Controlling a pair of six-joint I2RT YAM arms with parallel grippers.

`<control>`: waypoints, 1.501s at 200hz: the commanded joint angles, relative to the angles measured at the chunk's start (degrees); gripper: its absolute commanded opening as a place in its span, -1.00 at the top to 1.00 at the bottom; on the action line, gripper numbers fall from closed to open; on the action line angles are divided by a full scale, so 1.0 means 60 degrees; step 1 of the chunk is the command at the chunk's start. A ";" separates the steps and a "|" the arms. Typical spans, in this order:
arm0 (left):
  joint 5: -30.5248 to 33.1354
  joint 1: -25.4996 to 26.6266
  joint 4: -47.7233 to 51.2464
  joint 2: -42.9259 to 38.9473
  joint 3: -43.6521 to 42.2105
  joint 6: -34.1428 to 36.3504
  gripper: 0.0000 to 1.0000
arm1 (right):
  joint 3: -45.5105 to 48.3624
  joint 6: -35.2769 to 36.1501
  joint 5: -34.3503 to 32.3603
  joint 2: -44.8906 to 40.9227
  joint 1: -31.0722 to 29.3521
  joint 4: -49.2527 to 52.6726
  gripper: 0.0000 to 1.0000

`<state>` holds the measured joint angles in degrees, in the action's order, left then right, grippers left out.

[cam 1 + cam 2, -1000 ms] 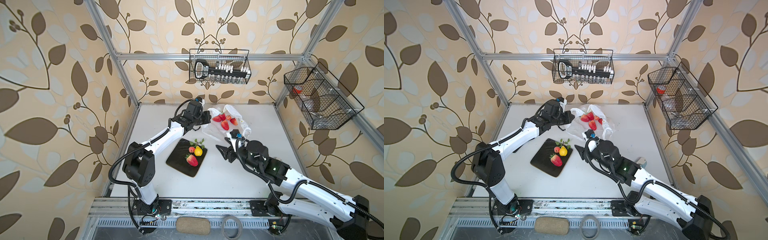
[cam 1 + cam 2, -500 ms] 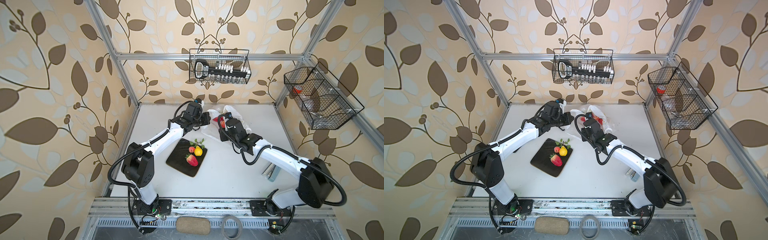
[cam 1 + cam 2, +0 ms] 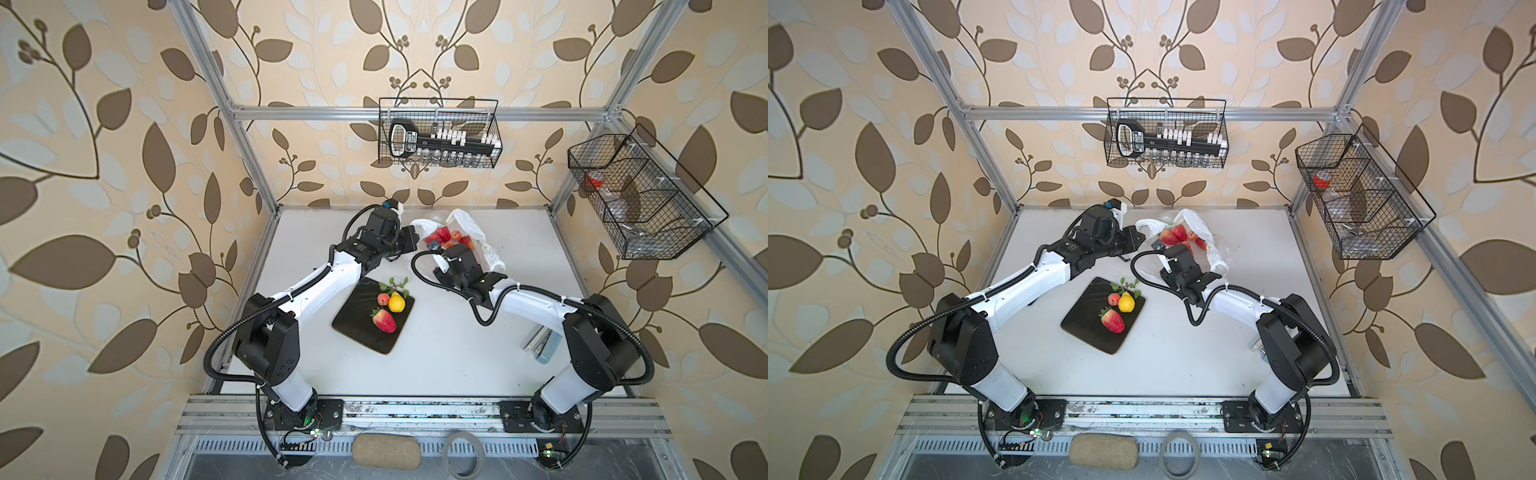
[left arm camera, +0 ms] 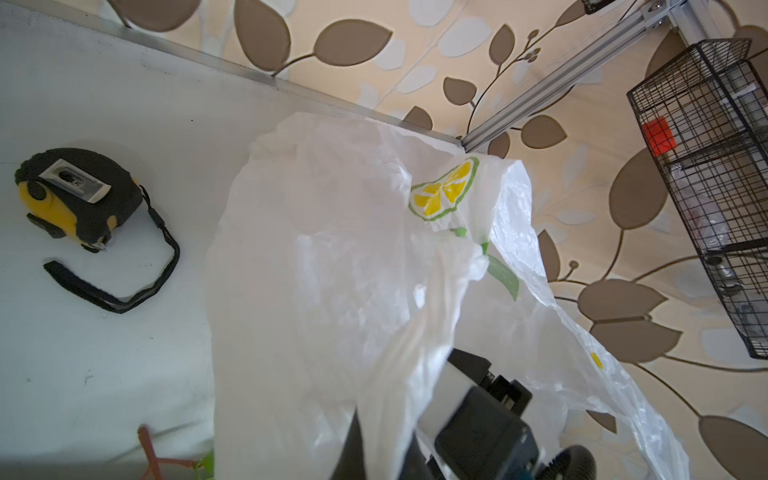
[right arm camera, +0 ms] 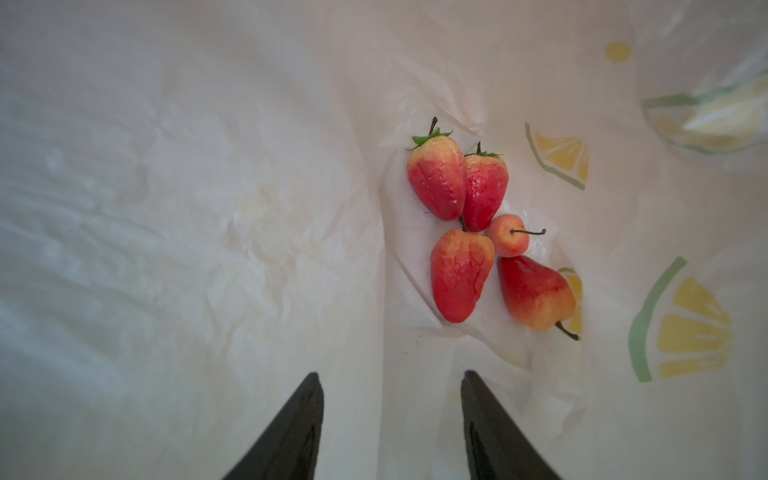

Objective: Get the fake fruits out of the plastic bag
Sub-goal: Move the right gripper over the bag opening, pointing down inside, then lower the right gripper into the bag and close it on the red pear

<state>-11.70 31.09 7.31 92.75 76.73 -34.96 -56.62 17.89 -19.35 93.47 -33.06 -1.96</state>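
I am holding the bag (image 4: 332, 249) open with the left gripper (image 3: 410, 244), seemingly clamped on its rim, and aiming the right gripper (image 5: 390, 374), jaws apart and empty, at the nearest strawberry (image 5: 459, 276) among the fruits (image 5: 436, 183) lying inside, avoiding film.

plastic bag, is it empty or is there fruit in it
Not empty: the right wrist view shows five red fake fruits lying inside the plastic bag.
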 commanded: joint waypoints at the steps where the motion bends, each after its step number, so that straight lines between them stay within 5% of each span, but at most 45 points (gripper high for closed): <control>1: 0.0040 0.0037 -0.0536 -0.0671 -0.0256 -0.0141 0.94 | 0.0178 0.1509 0.0126 0.0112 0.0308 -0.0334 -0.06; 58: -0.0272 0.0282 -0.0794 -0.1084 -0.0630 -0.0108 0.96 | -0.0034 0.1218 0.0159 0.0456 0.1077 0.0218 -0.13; 140: -0.0255 0.0936 -0.0796 -0.1212 -0.0730 -0.0124 0.96 | -0.1322 -0.0969 0.0192 0.1945 0.1243 0.0847 -0.31; 214: -0.0173 0.0933 -0.0471 -0.1462 -0.0893 0.0041 0.99 | -0.2061 0.0526 0.0597 0.3152 0.1516 0.0094 -0.60; 300: -0.0576 0.0928 -0.0186 -0.1550 -0.1088 -0.0133 1.00 | -0.3024 0.1010 0.2420 0.4073 0.1995 0.0156 -0.62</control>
<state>-13.63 36.71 6.22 85.97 70.35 -35.16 -71.90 22.61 -8.86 115.57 -21.08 -1.41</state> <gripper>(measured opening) 0.047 0.811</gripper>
